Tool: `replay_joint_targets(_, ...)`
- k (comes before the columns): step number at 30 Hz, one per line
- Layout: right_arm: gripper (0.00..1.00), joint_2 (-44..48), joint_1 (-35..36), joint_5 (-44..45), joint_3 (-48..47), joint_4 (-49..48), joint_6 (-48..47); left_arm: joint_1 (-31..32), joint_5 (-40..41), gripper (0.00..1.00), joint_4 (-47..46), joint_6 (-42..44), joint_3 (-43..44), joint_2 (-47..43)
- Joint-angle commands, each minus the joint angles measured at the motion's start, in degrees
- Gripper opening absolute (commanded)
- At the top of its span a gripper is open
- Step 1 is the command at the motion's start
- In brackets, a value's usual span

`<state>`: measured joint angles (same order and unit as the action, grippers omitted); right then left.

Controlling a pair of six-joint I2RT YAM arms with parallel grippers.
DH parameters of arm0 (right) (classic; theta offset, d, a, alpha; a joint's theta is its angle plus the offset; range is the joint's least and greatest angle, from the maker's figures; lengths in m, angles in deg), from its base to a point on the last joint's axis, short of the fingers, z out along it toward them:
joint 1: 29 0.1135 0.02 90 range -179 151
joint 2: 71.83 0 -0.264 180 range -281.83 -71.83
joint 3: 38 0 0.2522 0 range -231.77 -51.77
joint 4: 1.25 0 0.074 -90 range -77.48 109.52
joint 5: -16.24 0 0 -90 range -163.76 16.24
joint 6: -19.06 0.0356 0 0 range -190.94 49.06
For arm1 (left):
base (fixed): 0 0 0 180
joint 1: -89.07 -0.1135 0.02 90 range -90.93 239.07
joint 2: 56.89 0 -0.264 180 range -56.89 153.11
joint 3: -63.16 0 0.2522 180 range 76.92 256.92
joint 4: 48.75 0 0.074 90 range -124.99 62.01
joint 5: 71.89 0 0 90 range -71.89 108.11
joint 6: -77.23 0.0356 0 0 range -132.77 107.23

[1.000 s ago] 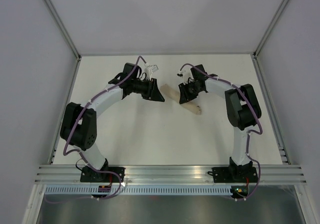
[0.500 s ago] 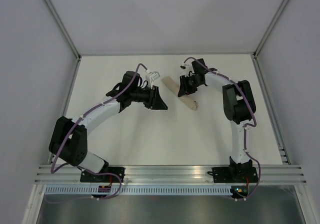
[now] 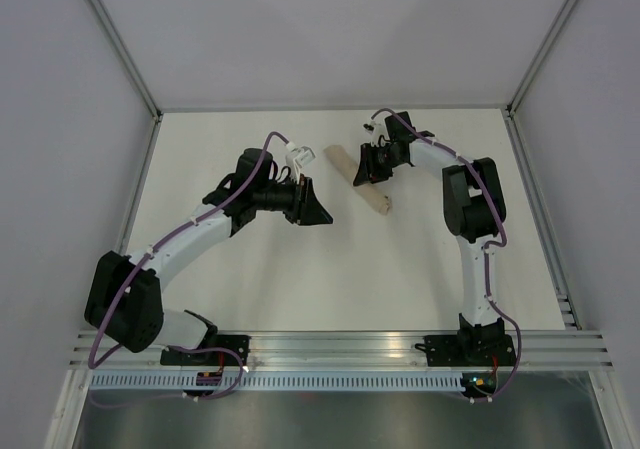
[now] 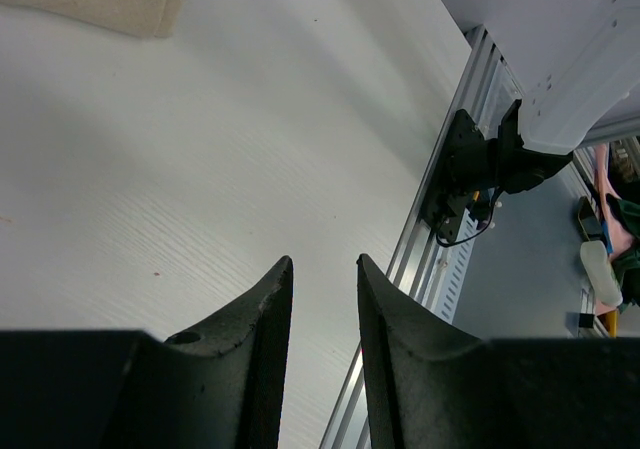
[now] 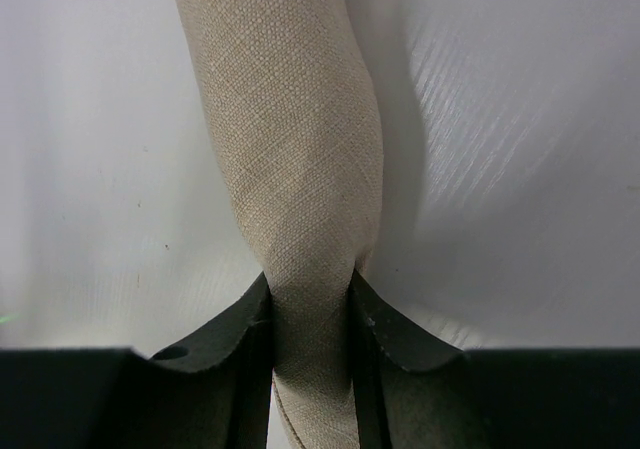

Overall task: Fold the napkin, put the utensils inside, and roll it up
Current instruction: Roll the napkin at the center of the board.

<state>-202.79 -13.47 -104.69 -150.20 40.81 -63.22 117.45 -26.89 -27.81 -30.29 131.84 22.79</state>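
Left tool stands over the bench, apart from the napkin. Its wrist view shows the jaws slightly apart with nothing between them, and one napkin end in the top-left corner. The napkin lies rolled and diagonal at rear centre. The top view hides the grip of the right tool; its wrist view shows the jaws clamped on the roll.

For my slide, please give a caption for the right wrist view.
Right gripper shut on the rolled tan napkin on the white table.
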Motion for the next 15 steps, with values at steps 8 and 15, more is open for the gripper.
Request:
replay_joint_targets(8, 0.37, -7.47, -0.24, 7.74, 0.79, 3.52, 0.89, 0.36, 0.61, 0.37, -1.64, -3.22, -0.07, -1.37)
replay_joint_targets(15, 0.37, -7.74, -0.15, 6.59, 0.52, 3.26, 1.50, 0.45, 0.52, 0.37, -1.64, -3.66, -0.07, -1.81)
